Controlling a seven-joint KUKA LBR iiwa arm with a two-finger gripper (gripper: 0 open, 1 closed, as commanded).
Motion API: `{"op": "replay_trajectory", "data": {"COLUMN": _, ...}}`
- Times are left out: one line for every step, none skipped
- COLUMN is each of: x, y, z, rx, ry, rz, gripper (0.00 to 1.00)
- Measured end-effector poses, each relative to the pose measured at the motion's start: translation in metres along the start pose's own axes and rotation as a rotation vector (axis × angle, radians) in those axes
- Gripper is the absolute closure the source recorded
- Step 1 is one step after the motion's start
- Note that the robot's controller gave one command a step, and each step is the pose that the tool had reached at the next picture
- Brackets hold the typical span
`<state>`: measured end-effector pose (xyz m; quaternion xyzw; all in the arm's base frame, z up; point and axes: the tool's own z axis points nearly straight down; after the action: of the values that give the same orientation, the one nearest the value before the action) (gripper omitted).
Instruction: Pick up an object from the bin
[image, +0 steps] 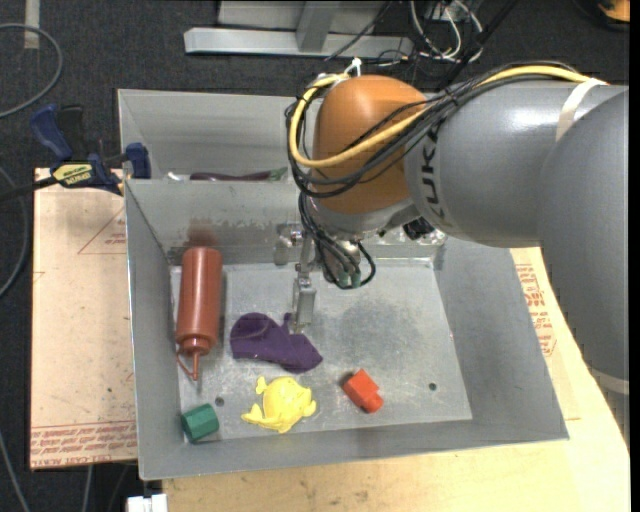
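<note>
Camera view: looking down into the grey metal bin (400, 330), arm entering from the right under an orange wrist cover.
Claw (301, 320): lowered near the middle of the bin floor, pointing straight down, tip right at the far right edge of the purple thing.
Claw state: cannot tell whether apart or together; nothing seen clamped.
Purple soft crumpled thing (272, 342): flat on the floor, just left of and nearer than the claw tip; contact with the tip cannot be told.
Red plastic squeeze bottle (198, 300): lying along the left wall, nozzle toward the near side, left of the purple thing and apart from it.
Yellow crumpled soft lump (280, 404): on the floor just nearer than the purple thing, well clear of the claw.
Small orange-red block (362, 391): right of the yellow lump, near the front.
Small green block (200, 423): in the near left corner, just past the bottle's nozzle.
</note>
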<state>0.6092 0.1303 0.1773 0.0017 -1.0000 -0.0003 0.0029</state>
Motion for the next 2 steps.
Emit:
{"op": "replay_trajectory", "data": {"x": -0.001, "y": -0.001, "z": -0.005, "rx": -0.001, "ry": -0.007, "rz": 0.002, "gripper": 0.00}}
{"op": "replay_trajectory", "data": {"x": 0.002, "y": 0.003, "z": 0.040, "rx": -0.002, "ry": -0.012, "rz": -0.049, "gripper": 0.00}}
